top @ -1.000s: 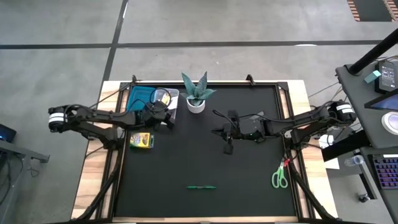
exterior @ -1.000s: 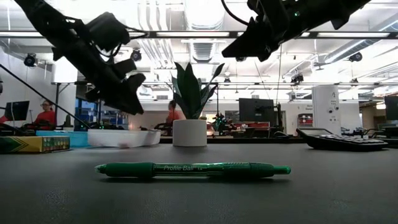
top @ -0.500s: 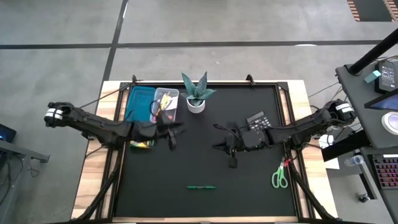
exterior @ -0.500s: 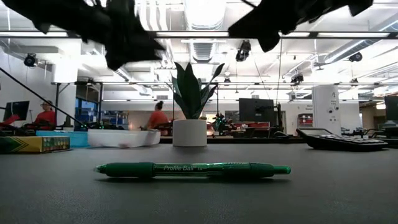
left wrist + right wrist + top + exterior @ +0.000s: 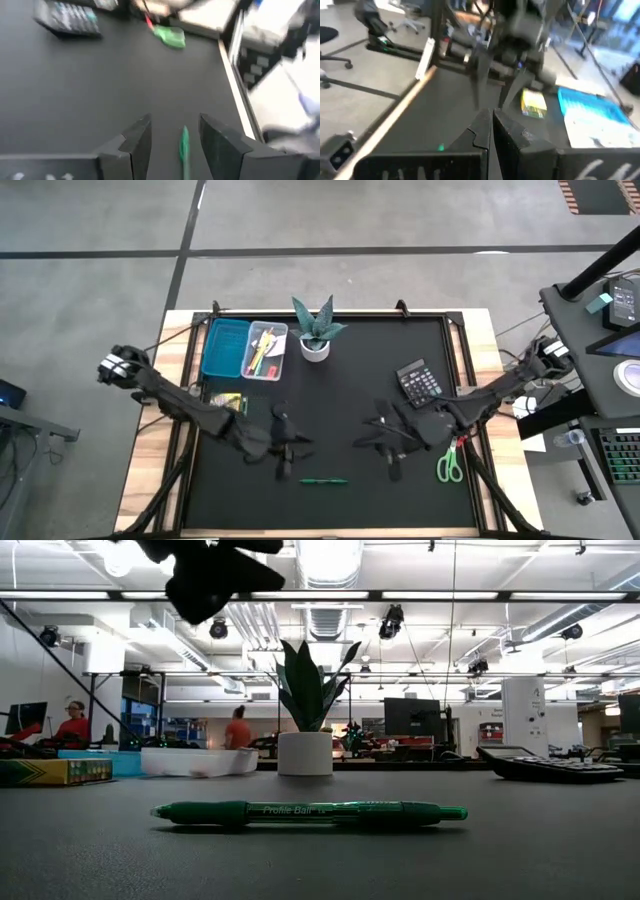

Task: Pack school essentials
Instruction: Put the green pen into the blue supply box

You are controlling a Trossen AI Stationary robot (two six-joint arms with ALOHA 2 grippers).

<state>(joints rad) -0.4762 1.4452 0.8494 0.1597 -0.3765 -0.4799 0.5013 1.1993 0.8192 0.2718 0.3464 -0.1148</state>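
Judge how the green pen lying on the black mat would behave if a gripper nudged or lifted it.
The green pen looks like a slim, round barrel lying flat, so a sideways nudge would probably roll it. It seems stiff and light. Its glossy surface may slip in the left gripper, whose open fingers have yet to reach it.

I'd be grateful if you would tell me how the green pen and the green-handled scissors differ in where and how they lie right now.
The green pen lies near the mat's front edge, about midway across, just ahead of the open left gripper; the green-handled scissors lie at the mat's right edge, beside the shut right gripper. The pen lies crosswise; the scissors run front to back, handles toward the front. Both rest flat on the black mat, unheld and not yet packed.
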